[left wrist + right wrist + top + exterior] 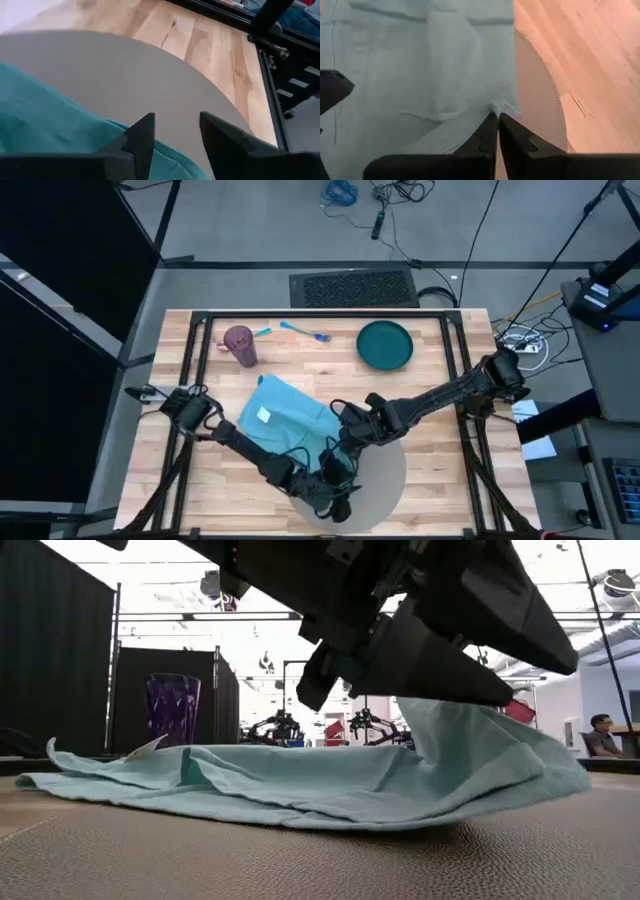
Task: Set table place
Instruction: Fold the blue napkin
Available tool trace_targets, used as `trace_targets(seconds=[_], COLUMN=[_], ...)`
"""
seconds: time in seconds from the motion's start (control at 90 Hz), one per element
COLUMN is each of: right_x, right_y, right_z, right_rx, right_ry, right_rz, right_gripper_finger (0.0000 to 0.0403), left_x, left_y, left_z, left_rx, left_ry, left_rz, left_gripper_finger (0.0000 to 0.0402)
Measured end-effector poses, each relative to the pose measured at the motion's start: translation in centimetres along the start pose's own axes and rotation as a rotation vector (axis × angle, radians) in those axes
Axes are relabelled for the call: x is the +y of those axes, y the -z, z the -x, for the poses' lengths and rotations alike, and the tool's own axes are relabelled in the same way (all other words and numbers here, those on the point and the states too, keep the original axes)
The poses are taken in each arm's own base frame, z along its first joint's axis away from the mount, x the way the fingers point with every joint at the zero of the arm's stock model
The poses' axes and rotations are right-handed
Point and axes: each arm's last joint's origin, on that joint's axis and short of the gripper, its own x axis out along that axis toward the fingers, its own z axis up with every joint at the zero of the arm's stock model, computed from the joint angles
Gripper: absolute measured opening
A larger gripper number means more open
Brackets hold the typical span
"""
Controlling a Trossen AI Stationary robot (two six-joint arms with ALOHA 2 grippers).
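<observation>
Even overhead light; low view is backlit by bright ceiling w/ glare, arms silhouetted, foreground blurred.

On the table [420, 470], we see the placemat [385, 480] at the near edge, a cloth [285, 412] lying partly over its left side. Behind the cloth stands a cup [240, 345]; two utensils [305, 332] lie to its right, then the plate [385, 345] farther right. Both grippers meet over the placemat.
</observation>
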Motion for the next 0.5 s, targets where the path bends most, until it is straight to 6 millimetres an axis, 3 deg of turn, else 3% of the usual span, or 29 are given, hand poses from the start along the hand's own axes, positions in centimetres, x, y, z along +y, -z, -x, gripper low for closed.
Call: trace_targets(seconds=[0.211, 0.5], right_x=[-0.1, 0.1], right_y=[-0.1, -0.2], right_z=[0.0, 0.0], right_rx=[0.003, -0.009], right_ry=[-0.001, -0.018], right_rz=[0.002, -0.005], right_gripper_finger=[0.0, 0.0], left_x=[-2.8, -1.4], left_y=[-0.8, -1.0], left_z=[1.8, 0.8], left_rx=[-0.027, 0.058], left_ry=[-0.063, -0.088], left_rz=[-0.114, -0.012], left_gripper_finger=[0.0119, 0.0116])
